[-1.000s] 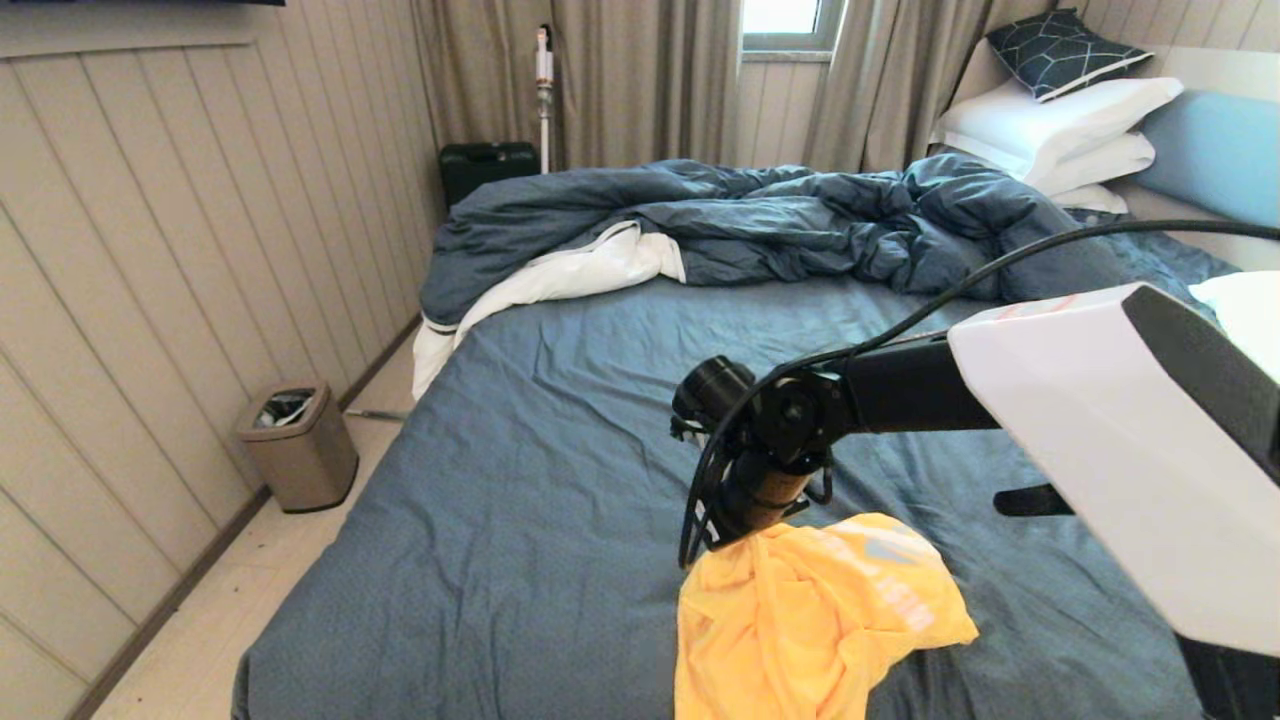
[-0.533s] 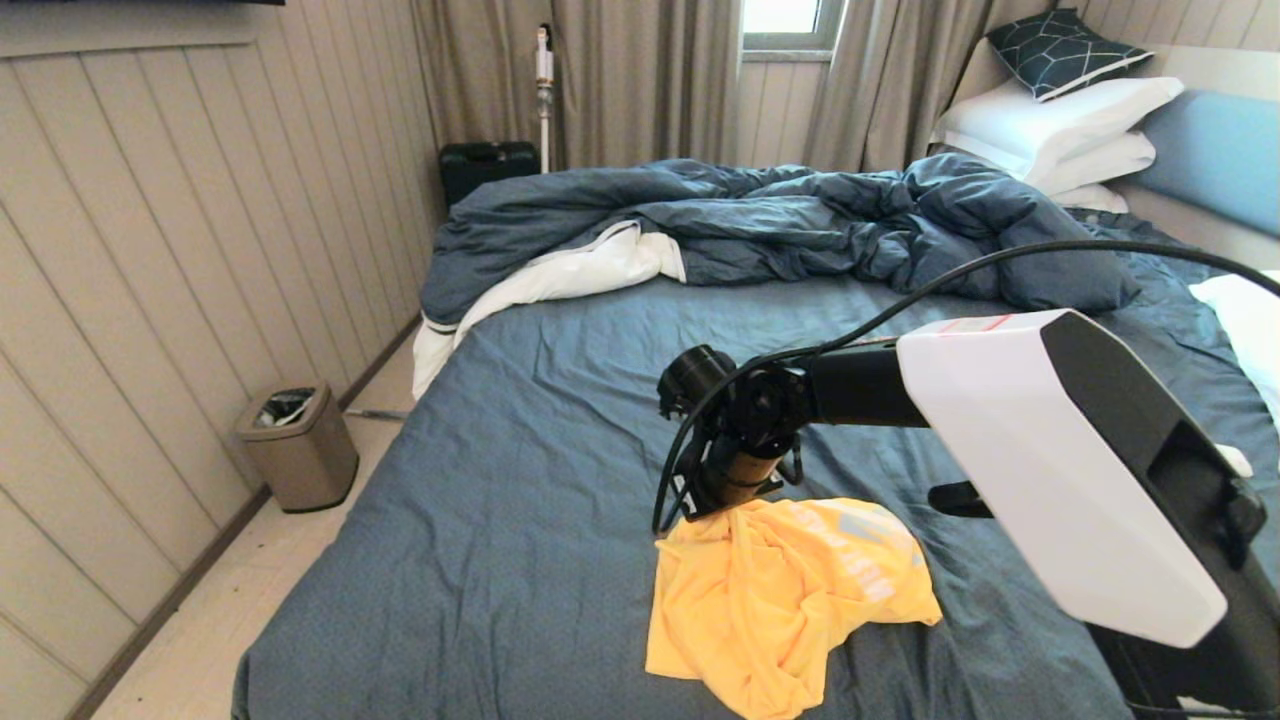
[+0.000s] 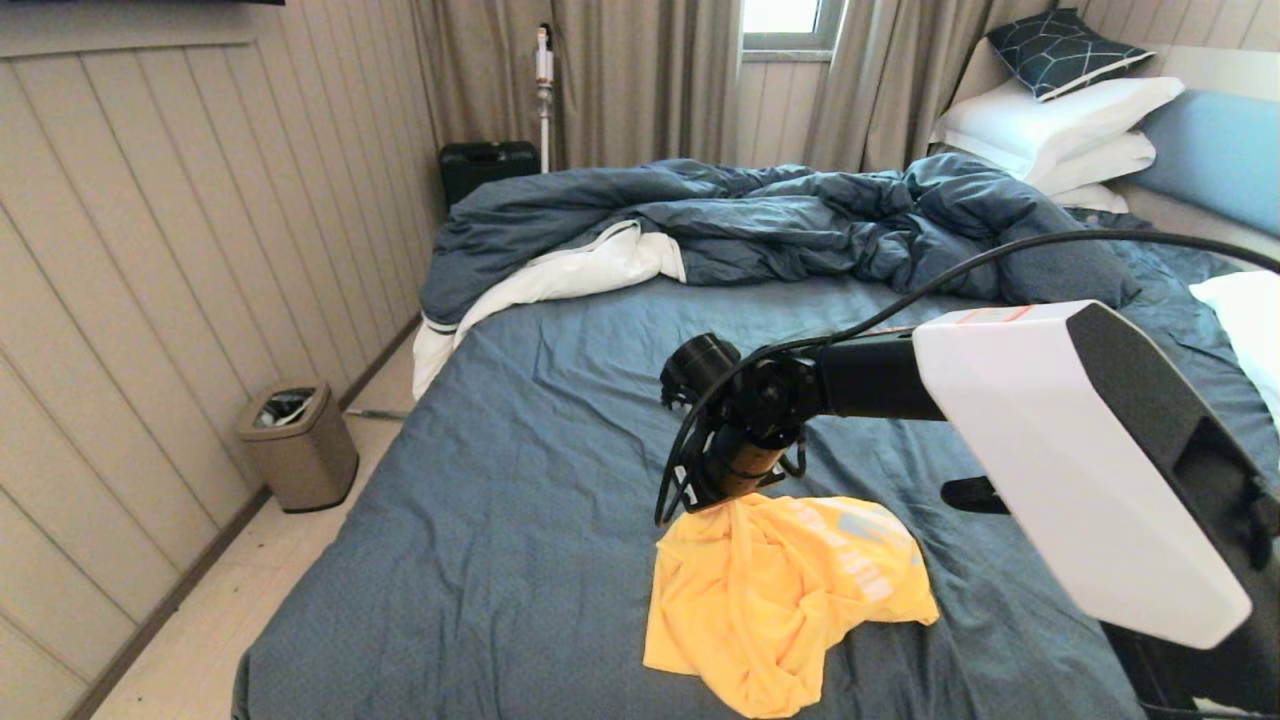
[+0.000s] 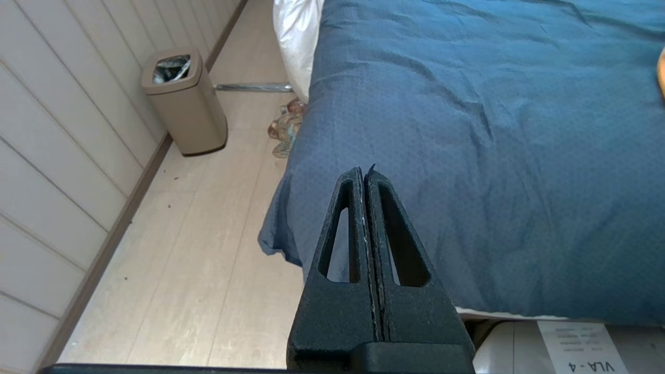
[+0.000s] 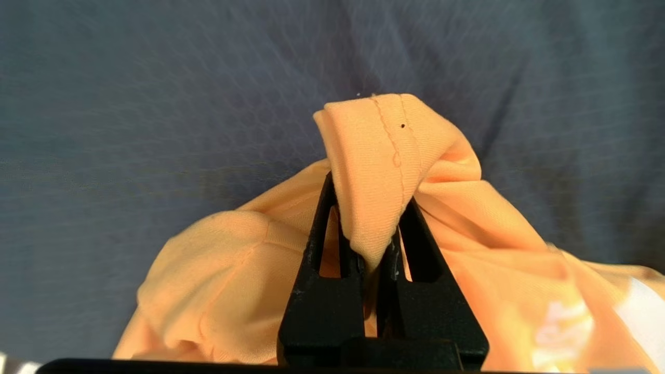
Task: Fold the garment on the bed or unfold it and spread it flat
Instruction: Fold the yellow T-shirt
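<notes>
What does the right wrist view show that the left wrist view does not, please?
Only the right wrist view shows the right gripper shut on a stitched edge of the garment, the rest bunched on the sheet behind it. Only the left wrist view shows the left gripper shut and empty past the bed's corner, above the floor, with a bin by the wall. Both show the bed and its blue sheet.
</notes>
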Motion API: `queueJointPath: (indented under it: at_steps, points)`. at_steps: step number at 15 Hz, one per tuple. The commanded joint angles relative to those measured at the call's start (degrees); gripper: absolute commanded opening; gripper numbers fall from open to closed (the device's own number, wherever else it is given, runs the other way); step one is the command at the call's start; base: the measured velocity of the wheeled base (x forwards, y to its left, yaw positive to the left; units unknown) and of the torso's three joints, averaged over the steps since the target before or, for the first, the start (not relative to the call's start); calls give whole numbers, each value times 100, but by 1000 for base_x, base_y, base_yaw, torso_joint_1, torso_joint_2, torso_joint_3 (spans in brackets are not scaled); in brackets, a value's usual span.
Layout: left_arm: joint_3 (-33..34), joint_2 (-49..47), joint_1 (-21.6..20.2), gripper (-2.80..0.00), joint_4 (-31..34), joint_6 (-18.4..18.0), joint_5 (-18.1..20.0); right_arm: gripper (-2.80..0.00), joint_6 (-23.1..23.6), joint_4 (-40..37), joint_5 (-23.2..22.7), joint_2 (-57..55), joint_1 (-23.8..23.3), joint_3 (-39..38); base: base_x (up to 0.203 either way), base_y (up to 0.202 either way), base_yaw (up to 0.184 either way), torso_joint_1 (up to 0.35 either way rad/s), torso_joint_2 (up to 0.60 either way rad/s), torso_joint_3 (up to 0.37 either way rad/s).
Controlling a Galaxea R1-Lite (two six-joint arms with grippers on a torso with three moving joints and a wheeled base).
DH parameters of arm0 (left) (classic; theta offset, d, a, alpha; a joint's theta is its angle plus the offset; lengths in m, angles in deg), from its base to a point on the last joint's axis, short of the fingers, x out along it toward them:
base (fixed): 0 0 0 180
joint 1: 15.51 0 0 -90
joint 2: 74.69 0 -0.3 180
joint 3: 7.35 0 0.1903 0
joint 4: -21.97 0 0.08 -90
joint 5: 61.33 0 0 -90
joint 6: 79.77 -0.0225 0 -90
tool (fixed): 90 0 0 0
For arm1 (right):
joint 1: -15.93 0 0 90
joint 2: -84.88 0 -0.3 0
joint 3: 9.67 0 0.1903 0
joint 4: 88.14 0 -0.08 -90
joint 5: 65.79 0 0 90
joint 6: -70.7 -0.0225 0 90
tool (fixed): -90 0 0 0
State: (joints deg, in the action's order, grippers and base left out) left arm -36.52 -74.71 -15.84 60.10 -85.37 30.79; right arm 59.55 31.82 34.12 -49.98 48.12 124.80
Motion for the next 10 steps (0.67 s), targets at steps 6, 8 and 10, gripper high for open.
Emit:
queueJointPath:
  at_steps: [6, 8, 10]
  points:
    - [0, -6, 3, -280, 9, -3, -1, 0, 48, -50, 18, 191, 17, -127, 0, 0, 0, 0, 0, 0]
    - [0, -6, -2, -280, 9, -3, -1, 0, 64, -51, 4, 141, 16, -146, 0, 0, 0, 0, 0, 0]
    - [0, -6, -2, -280, 9, -3, -1, 0, 28, -26, 2, 83, 7, -123, 0, 0, 0, 0, 0, 0]
